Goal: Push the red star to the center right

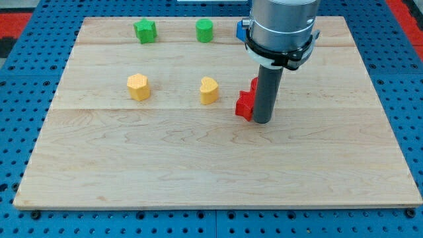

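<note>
The red star lies near the middle of the wooden board, partly hidden by my rod. My tip rests on the board right against the star's right side. A second red block peeks out just behind the rod, mostly hidden, its shape unclear.
A green star and a green round block stand along the view's top. A blue block shows partly behind the arm. A yellow hexagon-like block and a yellow heart sit at centre left. A blue pegboard surrounds the board.
</note>
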